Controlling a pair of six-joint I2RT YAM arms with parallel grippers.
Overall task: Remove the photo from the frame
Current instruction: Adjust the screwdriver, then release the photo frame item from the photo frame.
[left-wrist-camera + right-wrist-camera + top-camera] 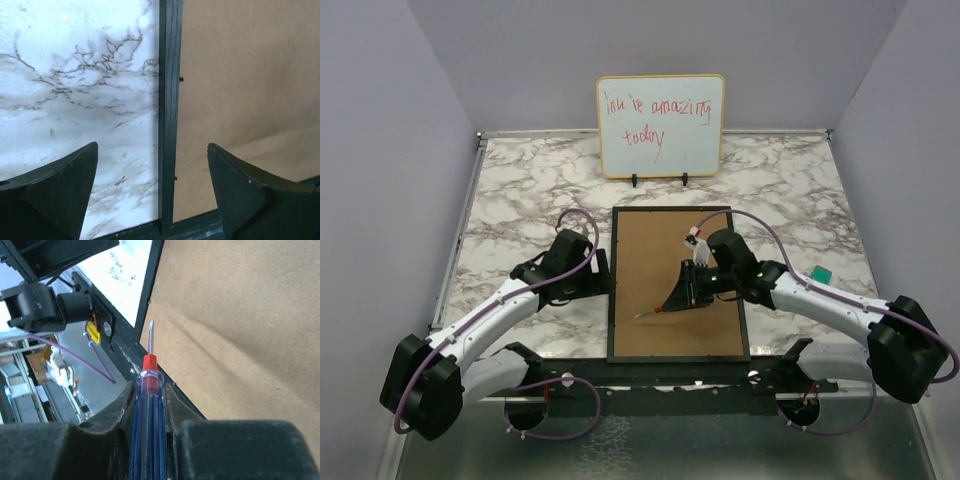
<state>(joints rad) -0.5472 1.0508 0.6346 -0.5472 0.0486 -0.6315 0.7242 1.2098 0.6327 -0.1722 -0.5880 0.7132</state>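
The frame point(611, 300) lies face down in the middle of the marble table, its brown back panel point(660, 250) facing up. The photo is hidden under that panel. My left gripper point(604, 274) is open at the frame's left side. In the left wrist view its fingers point(75, 175) straddle the black left rail point(169, 100) without touching it. My right gripper point(688, 288) hangs over the back panel, shut on a blue-handled screwdriver point(148, 415). The red-collared shaft point(650, 311) points toward the frame's near left part, its tip just above the panel.
A whiteboard with red handwriting point(661, 125) stands on small feet at the back of the table. A small green object point(820, 272) lies by the right edge. Two small black tabs point(181, 79) stick out of the left rail's inner edge over the panel.
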